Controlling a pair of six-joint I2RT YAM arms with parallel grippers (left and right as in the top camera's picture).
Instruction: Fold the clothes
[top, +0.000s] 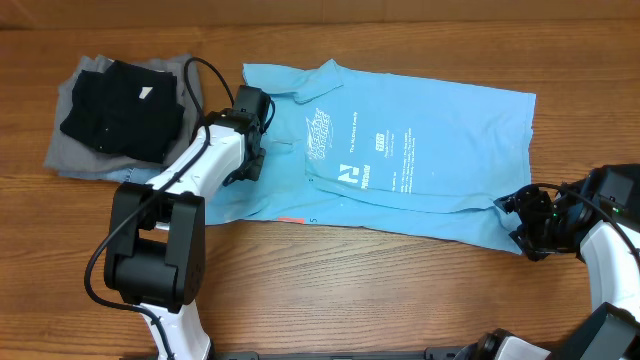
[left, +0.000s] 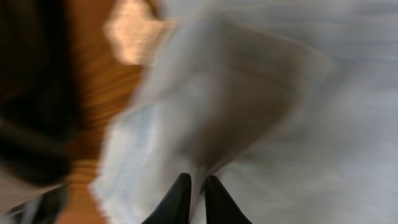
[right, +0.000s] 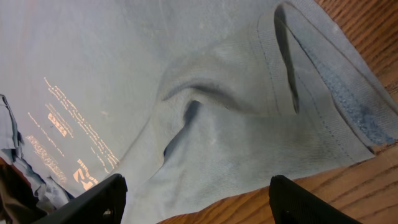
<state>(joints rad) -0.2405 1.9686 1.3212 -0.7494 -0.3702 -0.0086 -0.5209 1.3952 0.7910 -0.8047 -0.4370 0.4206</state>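
Overhead | blue shirt spread, rumpled | left claw seemingly pinching it | right claw agape

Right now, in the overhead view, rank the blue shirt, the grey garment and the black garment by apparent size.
1. blue shirt, clearly largest.
2. grey garment, judged by its outline, since most is covered.
3. black garment lying on it, only slightly smaller; a close call.

The wooden table fills the overhead frame, its grain running left to right. A light blue shirt lies spread across the middle and right, collar toward the left and hem toward the right, lightly rumpled. A grey piece lies at the upper left, near the shirt.
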